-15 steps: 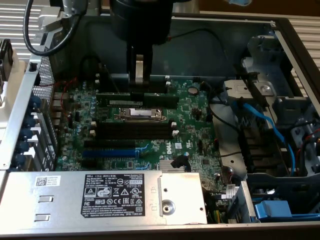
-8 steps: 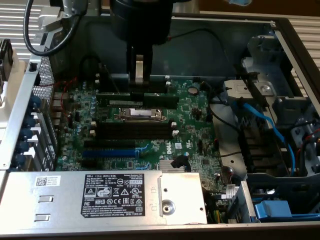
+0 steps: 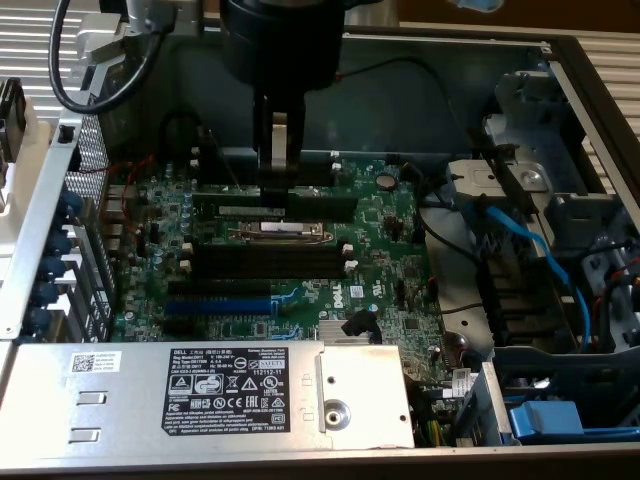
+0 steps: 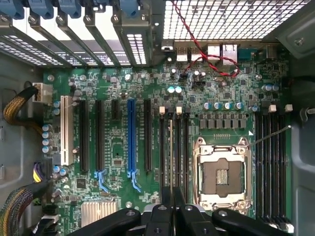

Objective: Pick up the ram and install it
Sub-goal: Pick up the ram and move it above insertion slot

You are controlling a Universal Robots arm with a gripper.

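claw: I see the claw (image 3: 277,186) (image 4: 172,199) clenched on the ram, fingers pinching its top edge about mid-length, arm coming straight down into the open case.
ram: the ram (image 3: 325,206) (image 4: 171,147) stands upright on its long edge, level. It is lined up along the black slots (image 4: 183,147) just beside the CPU socket (image 3: 280,232) (image 4: 221,174), on the socket's side toward the motherboard's near edge in the exterior view.
seating: lower edge is still in the air, clearly above the slots.
motherboard: the motherboard (image 3: 385,255) (image 4: 118,162) lies flat on the case floor.
second slot bank: the second slot bank (image 3: 270,262) (image 4: 270,162), black with white end clips, is on the socket's other side.
blue slot: the blue slot (image 3: 218,305) (image 4: 131,137) is well apart from the claw.
heatsink: the heatsink (image 3: 345,335) (image 4: 98,212) is near the board's near edge.
power supply: the power supply (image 3: 200,390) runs along the board's near edge, exterior view.
wire: a red-black wire pair (image 4: 206,61) lies over the board's port edge.
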